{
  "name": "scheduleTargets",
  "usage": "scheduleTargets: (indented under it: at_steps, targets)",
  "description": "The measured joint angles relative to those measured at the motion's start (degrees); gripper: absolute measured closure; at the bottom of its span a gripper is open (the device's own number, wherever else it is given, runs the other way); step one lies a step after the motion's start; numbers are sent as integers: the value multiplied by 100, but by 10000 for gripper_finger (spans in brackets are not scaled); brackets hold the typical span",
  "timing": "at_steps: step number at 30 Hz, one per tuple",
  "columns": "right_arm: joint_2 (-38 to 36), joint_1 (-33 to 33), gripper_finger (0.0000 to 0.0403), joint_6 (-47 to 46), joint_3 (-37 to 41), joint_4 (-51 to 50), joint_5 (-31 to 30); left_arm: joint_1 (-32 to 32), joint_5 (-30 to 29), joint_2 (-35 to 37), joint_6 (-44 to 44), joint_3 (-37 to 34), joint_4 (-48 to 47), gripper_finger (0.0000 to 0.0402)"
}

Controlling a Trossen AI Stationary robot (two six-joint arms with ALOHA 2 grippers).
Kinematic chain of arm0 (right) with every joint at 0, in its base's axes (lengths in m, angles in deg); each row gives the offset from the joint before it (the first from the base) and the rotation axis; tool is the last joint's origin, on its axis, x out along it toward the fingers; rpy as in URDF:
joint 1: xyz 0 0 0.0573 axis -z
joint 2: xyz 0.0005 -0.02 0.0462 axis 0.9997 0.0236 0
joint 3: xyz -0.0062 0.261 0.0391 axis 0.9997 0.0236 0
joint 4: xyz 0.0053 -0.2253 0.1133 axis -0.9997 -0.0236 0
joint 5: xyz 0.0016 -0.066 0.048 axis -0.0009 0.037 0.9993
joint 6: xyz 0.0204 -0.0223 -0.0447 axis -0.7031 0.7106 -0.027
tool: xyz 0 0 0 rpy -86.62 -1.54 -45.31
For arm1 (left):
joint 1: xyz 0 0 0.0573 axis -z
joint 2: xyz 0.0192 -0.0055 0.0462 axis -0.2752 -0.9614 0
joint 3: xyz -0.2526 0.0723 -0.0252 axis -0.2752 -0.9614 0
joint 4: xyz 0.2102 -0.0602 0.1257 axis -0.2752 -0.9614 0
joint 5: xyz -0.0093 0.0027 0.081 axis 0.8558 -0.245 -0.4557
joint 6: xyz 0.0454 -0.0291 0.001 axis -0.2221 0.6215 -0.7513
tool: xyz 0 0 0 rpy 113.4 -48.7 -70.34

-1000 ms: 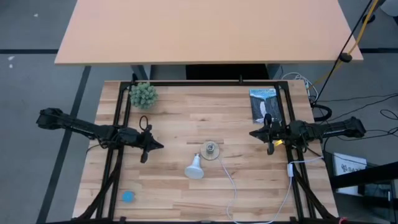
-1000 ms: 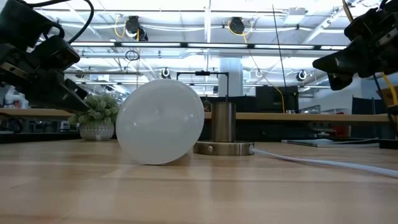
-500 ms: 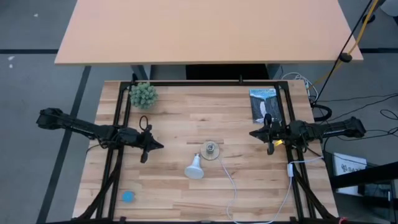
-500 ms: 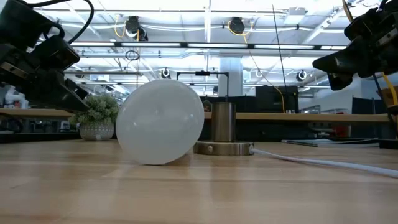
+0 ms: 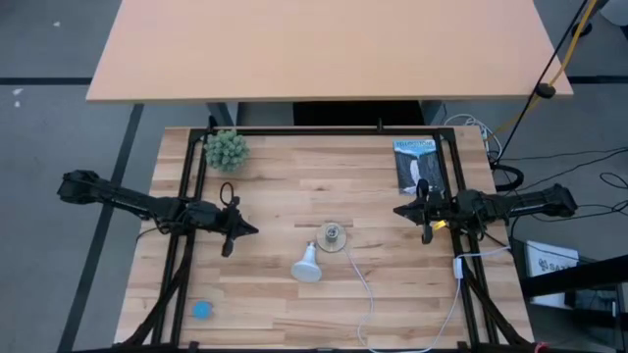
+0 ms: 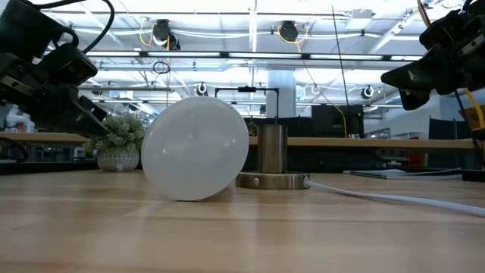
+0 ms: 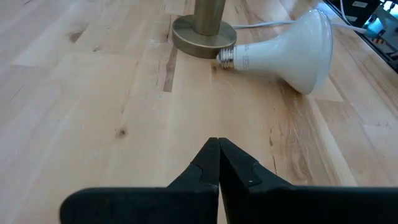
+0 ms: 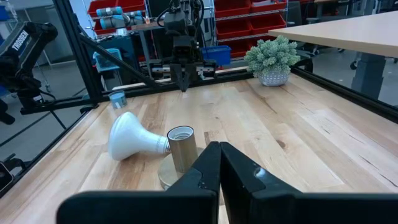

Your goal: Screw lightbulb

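At centre, lower half of the high view: the lightbulb (image 5: pixel 308 263) lies on its side on the table (image 5: pixel 275 186), free of both arms.
Long axis: it runs from the globe at lower left up-right to the screw base, which points at the socket (image 5: pixel 334 236) and sits just beside or against its foot; the left wrist view shows the threads at the brass rim.
Left pincer (image 5: pixel 242 231): left of centre in the high view, fingers pressed together on nothing, tips aimed rightward; the bulb lies to its right and a little lower in that frame.
Right pincer (image 5: pixel 408 212): right of centre, also clenched and empty, aimed leftward; the bulb lies to its left and lower, past the socket.
Nearer arm: the left, by my reading, with the globe turned toward its side.
Bulb's look: white frosted flood shape, wide dome narrowing to a neck and a silvery threaded base (image 7: pixel 229 57).
Socket's look: upright brass tube on a round foot, white cord (image 5: pixel 365 294) trailing toward the bottom edge.
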Motion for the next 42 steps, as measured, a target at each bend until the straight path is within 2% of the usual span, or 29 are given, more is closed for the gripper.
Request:
scheduleTargets:
  at_steps: [27,30,32,38,42]
  targets:
    - [2,-1,403,0,-2,2,-1,0,-48,1,-15,-1,73,401]
    - [1,1,403,0,-1,1,1,-39,-548,-2,-534,0,129,401]
    - [1,0,403,0,-1,1,-1,-44,-770,-2,-560,-2,107,401]
    - [0,-1,403,0,-1,0,-1,-43,-751,-2,-510,0,99,401]
    - [1,-1,403,0,0,0,0,92,-191,-64,-800,69,67,401]
